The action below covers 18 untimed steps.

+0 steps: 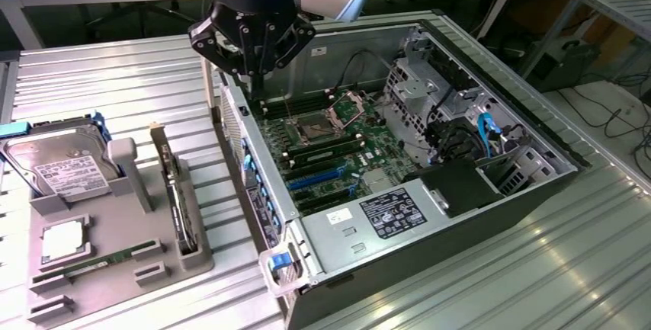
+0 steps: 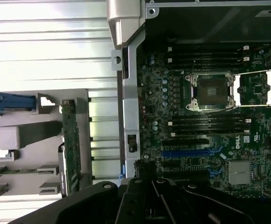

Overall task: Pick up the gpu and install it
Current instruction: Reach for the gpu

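Grey tray [image 1: 110,288] holds the gpu [image 1: 180,197] upright; the closed, empty claw [image 1: 254,78] hovers over the case wall [image 1: 234,132].

The gpu [image 1: 176,190], a thin green card with a pale metal end bracket, stands on edge in a slot of the grey holder [image 1: 112,265].

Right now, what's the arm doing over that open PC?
A single robot arm has its gripper shut, with nothing visibly held, above the open computer case, at the case's edge on the exterior view's left. The gpu stands on edge in the grey tray beside the case, not yet picked up. The motherboard lies exposed inside.
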{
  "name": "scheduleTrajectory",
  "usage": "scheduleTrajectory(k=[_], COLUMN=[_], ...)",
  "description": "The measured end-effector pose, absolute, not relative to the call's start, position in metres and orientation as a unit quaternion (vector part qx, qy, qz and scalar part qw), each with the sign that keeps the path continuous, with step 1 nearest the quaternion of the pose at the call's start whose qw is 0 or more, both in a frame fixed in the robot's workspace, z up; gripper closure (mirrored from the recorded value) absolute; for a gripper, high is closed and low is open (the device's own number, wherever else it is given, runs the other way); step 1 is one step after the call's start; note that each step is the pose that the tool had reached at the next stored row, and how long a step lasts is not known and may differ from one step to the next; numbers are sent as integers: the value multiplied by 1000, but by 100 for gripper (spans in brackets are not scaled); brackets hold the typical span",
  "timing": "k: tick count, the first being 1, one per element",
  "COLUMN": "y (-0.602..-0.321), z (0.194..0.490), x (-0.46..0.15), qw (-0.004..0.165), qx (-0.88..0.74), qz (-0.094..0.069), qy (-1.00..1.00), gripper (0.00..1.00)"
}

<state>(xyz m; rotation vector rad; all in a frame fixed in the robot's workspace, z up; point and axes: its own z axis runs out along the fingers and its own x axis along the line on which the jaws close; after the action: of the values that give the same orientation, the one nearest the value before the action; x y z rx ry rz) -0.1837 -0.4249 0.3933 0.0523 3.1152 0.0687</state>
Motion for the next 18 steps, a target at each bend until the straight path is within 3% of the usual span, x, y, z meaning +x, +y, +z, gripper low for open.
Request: scheduleTrajectory(k=[18], y=[-431], z=[393], x=[-193], qw=[13], qx=[11], qz=[22], qy=[1000], gripper=[89])
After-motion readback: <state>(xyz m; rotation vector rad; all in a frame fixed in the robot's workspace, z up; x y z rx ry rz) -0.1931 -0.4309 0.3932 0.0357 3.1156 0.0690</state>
